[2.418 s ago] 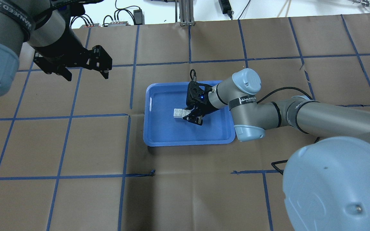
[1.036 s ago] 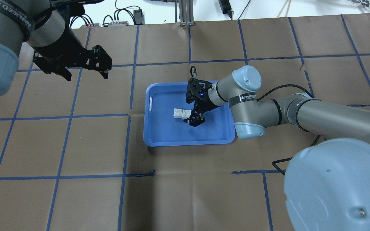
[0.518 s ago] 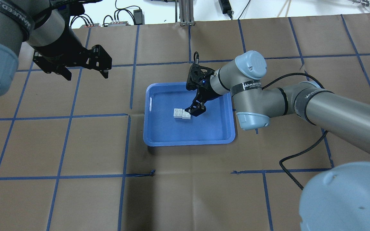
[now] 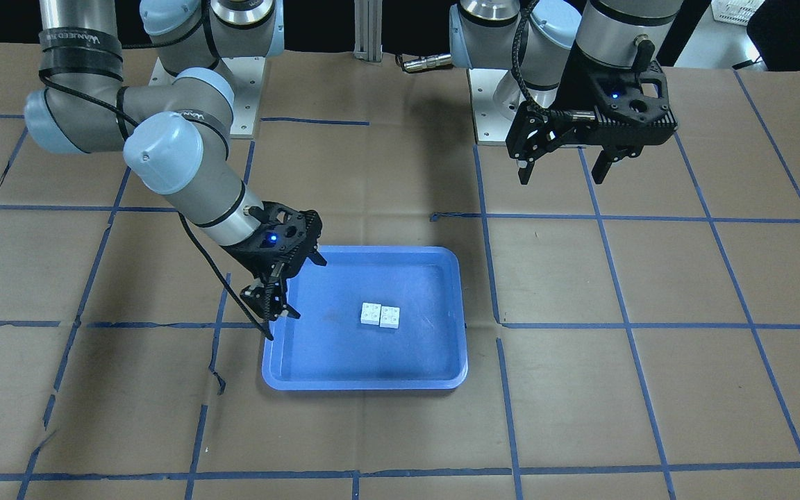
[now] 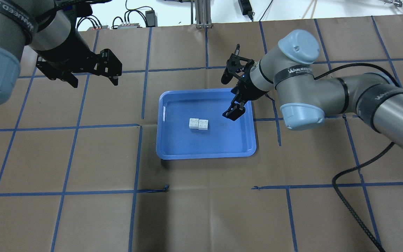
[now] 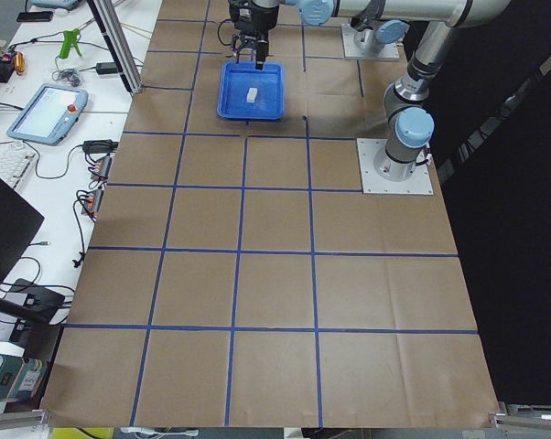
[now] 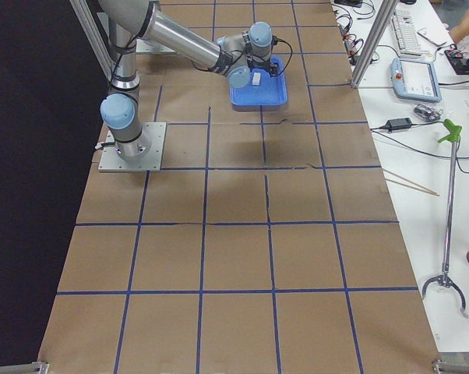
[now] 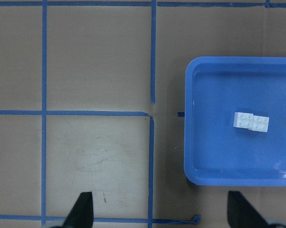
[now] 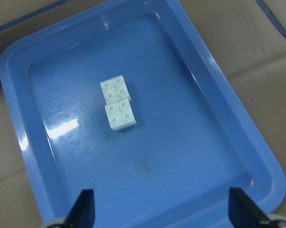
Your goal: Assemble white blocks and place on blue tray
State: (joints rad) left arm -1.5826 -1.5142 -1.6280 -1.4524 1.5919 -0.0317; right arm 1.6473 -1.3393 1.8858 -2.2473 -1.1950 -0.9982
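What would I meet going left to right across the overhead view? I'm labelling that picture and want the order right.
left hand → white blocks → right hand. The blue tray spans the blocks and the right hand in this view, so it is left out.

Two white blocks [image 5: 198, 124], one blue tray [image 5: 206, 152] and two end effectors are counted on one bench [image 5: 201, 210].

Both blocks are seen side by side and touching near the middle of the overhead frame, and four round studs are counted on each, eight in all. A single tray is seen under them. Two arms are counted, one end effector on each: the left end effector [image 5: 93, 82] at the upper left of that frame and the right end effector [image 5: 232, 113] just right of centre, with two fingers on each.
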